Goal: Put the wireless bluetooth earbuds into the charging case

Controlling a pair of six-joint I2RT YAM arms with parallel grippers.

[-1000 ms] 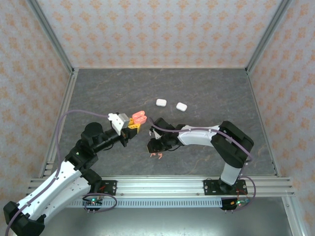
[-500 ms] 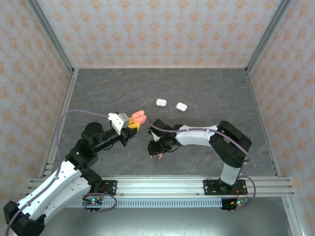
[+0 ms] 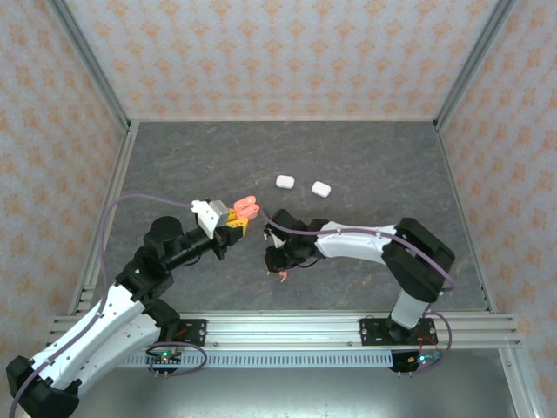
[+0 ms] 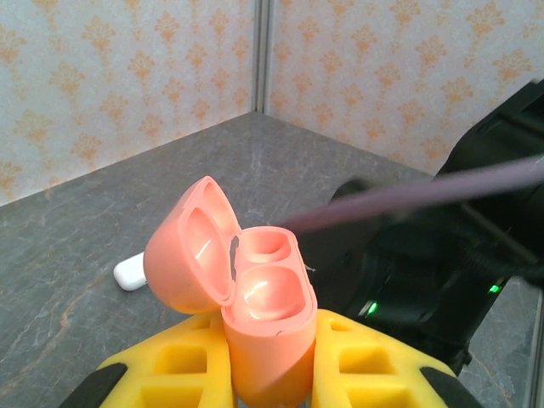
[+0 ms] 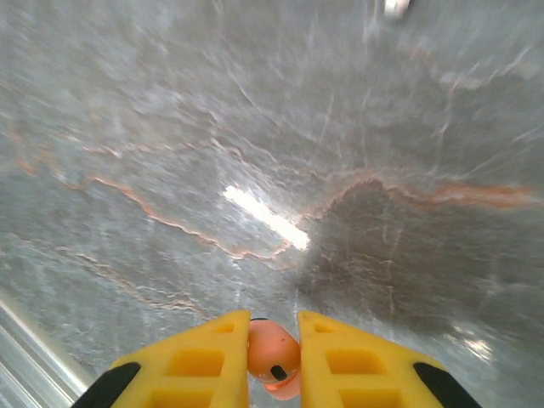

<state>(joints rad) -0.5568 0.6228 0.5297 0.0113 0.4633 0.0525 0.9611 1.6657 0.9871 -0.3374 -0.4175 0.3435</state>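
Observation:
My left gripper (image 3: 238,218) is shut on a salmon-pink charging case (image 3: 247,207), held upright above the table with its lid swung open. In the left wrist view the case (image 4: 262,323) sits between the yellow fingers (image 4: 183,374) and both wells look empty. My right gripper (image 3: 275,259) hangs low just right of the case. Its wrist view shows the yellow fingers (image 5: 200,361) shut on a salmon-pink earbud (image 5: 274,355) above the grey table. Another pink earbud (image 3: 283,278) lies on the table right below that gripper.
Two small white cases (image 3: 285,181) (image 3: 321,188) lie on the dark stone-patterned table behind the arms; one white case (image 4: 129,274) shows past the pink lid. Patterned walls and metal posts enclose the table. The right arm's black body (image 4: 425,263) is close beside the held case.
The right gripper shifted slightly near the table and now has one pink earbud between its fingers; one pink earbud stays on the table. The left arm and case have not moved.

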